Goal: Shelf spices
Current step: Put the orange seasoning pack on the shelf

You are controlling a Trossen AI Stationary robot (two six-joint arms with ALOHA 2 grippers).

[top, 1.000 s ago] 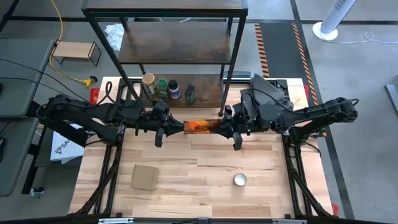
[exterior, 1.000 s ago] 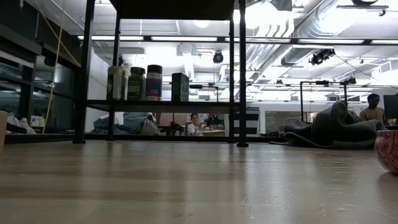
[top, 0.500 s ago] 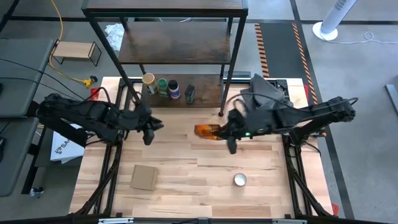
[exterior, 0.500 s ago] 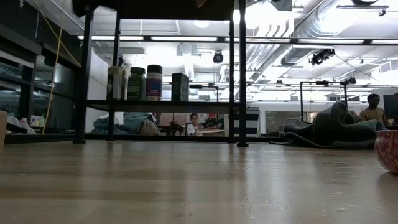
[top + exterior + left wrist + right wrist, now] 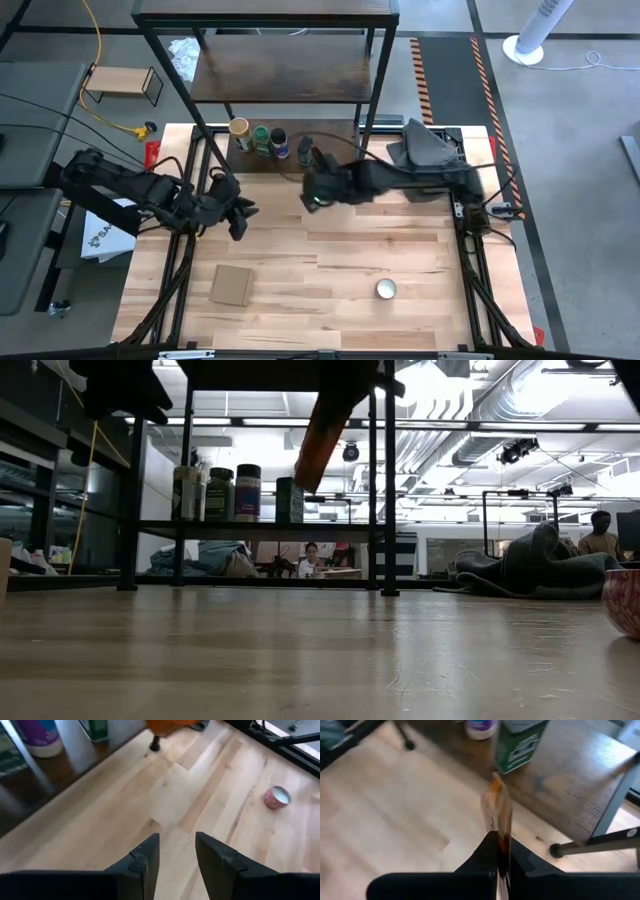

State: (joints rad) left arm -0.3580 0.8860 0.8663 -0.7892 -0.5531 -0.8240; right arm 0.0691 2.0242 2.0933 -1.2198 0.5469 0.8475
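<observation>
The pouch (image 5: pixel 496 807) now hangs from the right pincer (image 5: pixel 499 851) alone, clenched on its upper edge, edge-on just in front of the shelf (image 5: pixel 330 155) and close to the small dark tin (image 5: pixel 518 744). A second ago both pincers held it between them over the bench (image 5: pixel 330 250), well short of the shelf. The left pincer (image 5: pixel 175 855) has let go and pulled back from the shelf, its fingers parted and empty. With the handover done, only placing the pouch beside the four containers already on the bottom board seems left.
</observation>
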